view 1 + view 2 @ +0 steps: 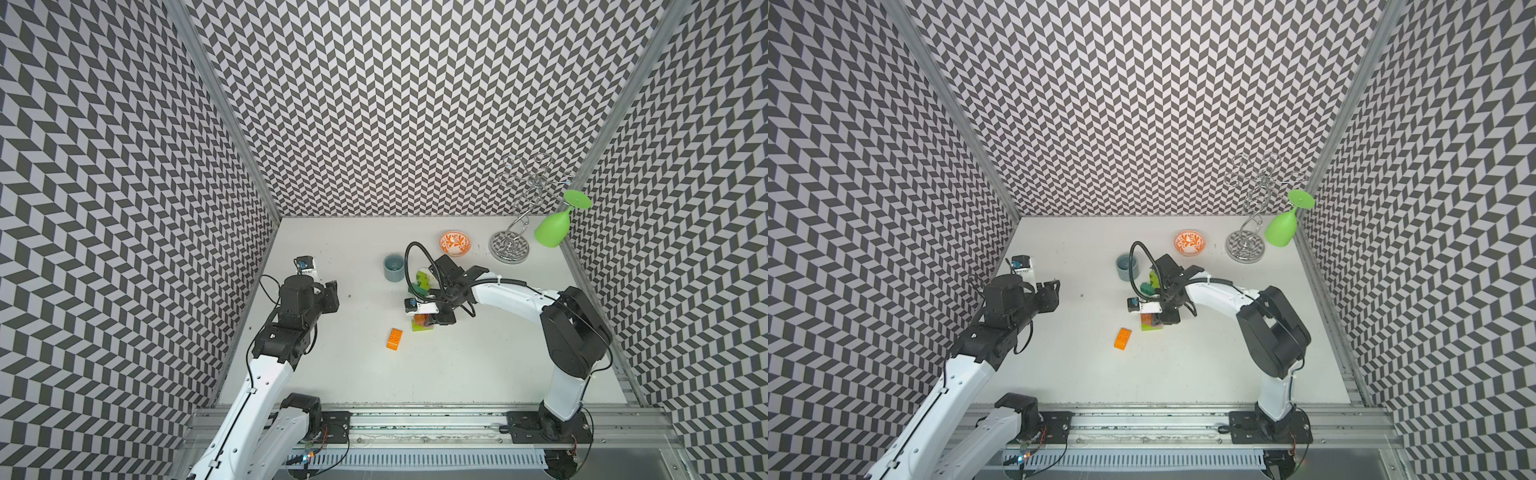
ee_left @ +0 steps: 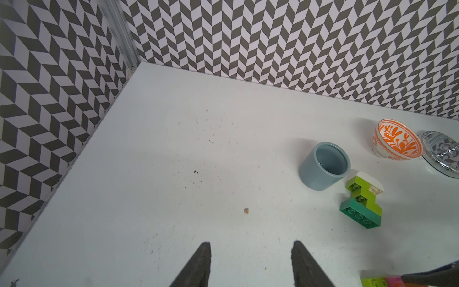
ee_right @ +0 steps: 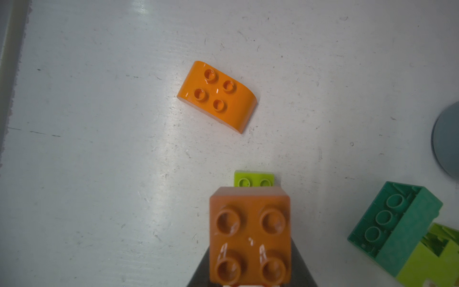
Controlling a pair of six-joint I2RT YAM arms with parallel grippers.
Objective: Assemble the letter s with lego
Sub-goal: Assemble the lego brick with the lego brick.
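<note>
My right gripper [image 1: 430, 321] is shut on a brown square lego brick [image 3: 250, 238], studs facing its wrist camera. The brick sits over a small stack with a lime green brick [image 3: 254, 180] and a pink one [image 1: 428, 328]; whether it touches the stack I cannot tell. An orange curved brick [image 1: 395, 338] lies loose in front of the stack. A dark green, lime and white lego assembly [image 2: 361, 201] lies on its side beside the grey-blue cup [image 1: 393, 268]. My left gripper [image 2: 251, 244] is open and holds nothing, above bare table well left of the bricks.
An orange-patterned bowl [image 1: 456, 242] stands behind the cup. At the back right a chrome rack [image 1: 510, 246] holds a hanging green glass [image 1: 552, 229]. Patterned walls close the table on three sides, and a metal rail [image 1: 415, 419] runs along the front.
</note>
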